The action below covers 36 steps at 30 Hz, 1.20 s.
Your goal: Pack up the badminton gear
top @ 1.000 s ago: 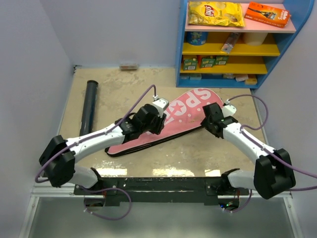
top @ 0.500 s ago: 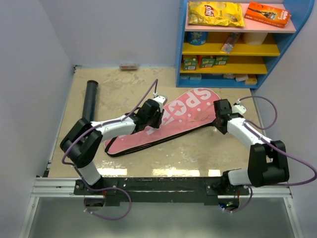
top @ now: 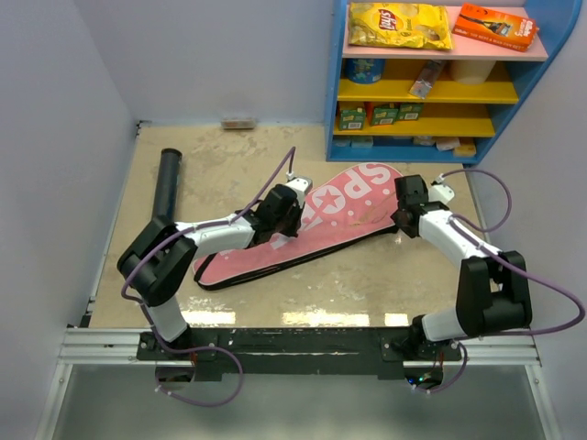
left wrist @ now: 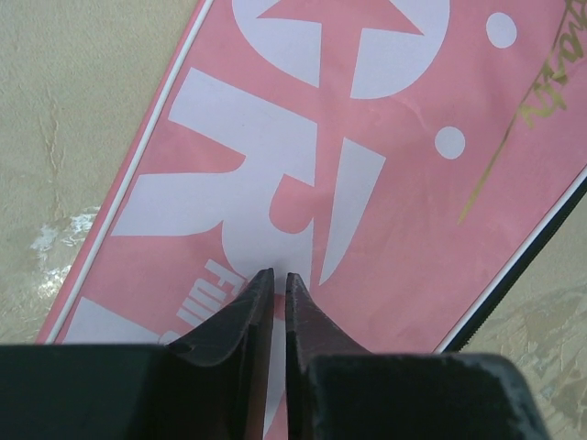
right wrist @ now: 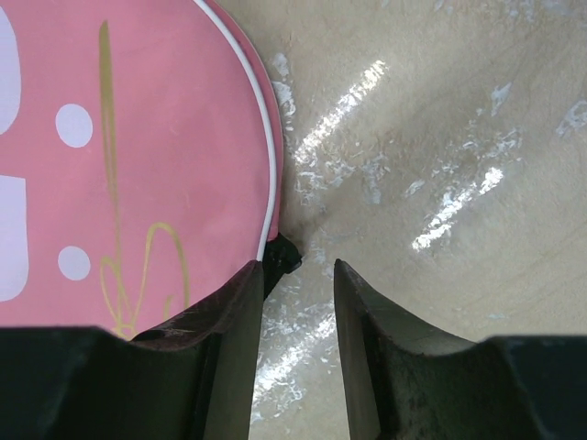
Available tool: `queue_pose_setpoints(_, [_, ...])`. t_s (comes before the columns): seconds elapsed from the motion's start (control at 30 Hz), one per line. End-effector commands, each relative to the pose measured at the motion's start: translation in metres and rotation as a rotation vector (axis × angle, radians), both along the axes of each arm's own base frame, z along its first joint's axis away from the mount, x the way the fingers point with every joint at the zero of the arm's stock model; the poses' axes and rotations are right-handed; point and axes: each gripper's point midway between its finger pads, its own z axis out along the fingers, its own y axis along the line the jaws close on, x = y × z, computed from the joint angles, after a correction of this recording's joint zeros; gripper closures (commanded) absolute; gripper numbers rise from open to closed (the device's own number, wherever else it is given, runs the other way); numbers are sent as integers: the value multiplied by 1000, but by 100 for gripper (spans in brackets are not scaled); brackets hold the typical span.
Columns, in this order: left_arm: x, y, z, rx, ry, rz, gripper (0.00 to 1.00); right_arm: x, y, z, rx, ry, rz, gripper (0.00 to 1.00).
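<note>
A beige table (top: 238, 156) carries a long pink racket-shaped bag (top: 348, 206) lettered SPORT. It lies slantwise across the middle, wide end toward the far right corner. A black tube (top: 166, 188) lies along the left edge, well apart from the bag. The left gripper (left wrist: 278, 278) sits over the bag's lettering, fingers almost together with a thin slit between; whether they pinch the fabric cannot be told. The right gripper (right wrist: 298, 270) stands partly open and holds nothing. It is at the bag's rounded right edge, one finger beside a small black tab (right wrist: 285, 253).
</note>
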Motion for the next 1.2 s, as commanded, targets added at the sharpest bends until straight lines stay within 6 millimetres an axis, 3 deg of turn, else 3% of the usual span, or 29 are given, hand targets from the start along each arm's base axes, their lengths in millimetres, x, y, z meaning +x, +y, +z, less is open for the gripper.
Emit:
queue_pose_setpoints(0.0, [6, -2, 1, -25, -23, 13, 88, 21, 4, 10, 15, -61, 2, 61])
queue_pose_setpoints(0.37, [3, 0, -18, -3, 8, 15, 97, 30, 5, -3, 8, -39, 1, 64])
queue_pose_setpoints(0.67, [2, -1, -19, -7, 13, 15, 98, 23, 4, -15, 12, -21, 0, 83])
queue_pose_setpoints(0.8, [2, -2, -20, -11, 19, 13, 98, 18, 6, -23, 21, -9, -1, 100])
queue_pose_setpoints(1.17, [2, -2, -34, -7, 42, 30, 100, 6, 14, -35, 79, -16, 22, 100])
